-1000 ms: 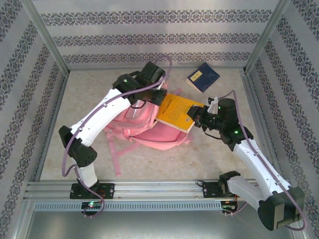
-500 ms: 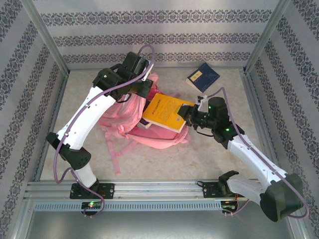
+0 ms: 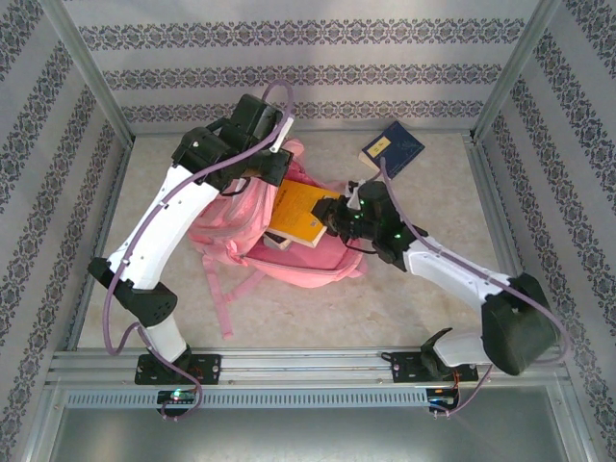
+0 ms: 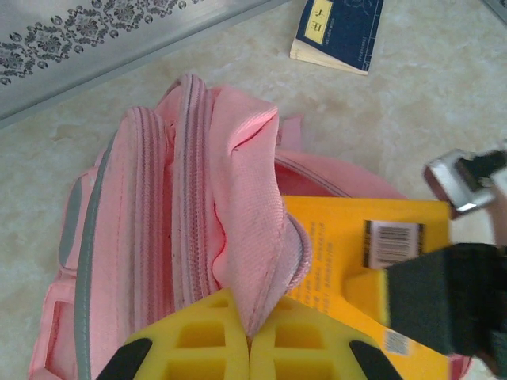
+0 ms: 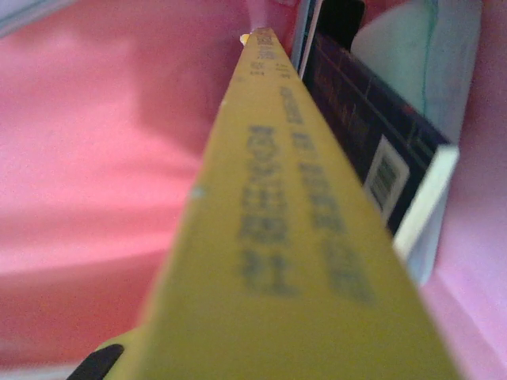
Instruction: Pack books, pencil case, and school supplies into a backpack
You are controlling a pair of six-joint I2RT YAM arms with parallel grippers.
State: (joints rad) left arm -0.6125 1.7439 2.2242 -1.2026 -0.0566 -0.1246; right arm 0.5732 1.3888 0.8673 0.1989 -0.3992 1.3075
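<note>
Right tool (image 3: 333, 218), arm outstretched, clamps yellow book (image 3: 300, 213) — half inside backpack (image 3: 231, 233) (left tool (image 4: 249, 347) pinches its rim).

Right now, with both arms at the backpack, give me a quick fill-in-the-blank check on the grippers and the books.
1. The left gripper pinches a fold of the backpack's ____ fabric at its opening.
2. The right gripper holds the yellow book, its far end ____ the backpack's opening.
3. The navy book lies on the table, not inside but ____ the backpack.

Missing words: pink; inside; outside.
</note>
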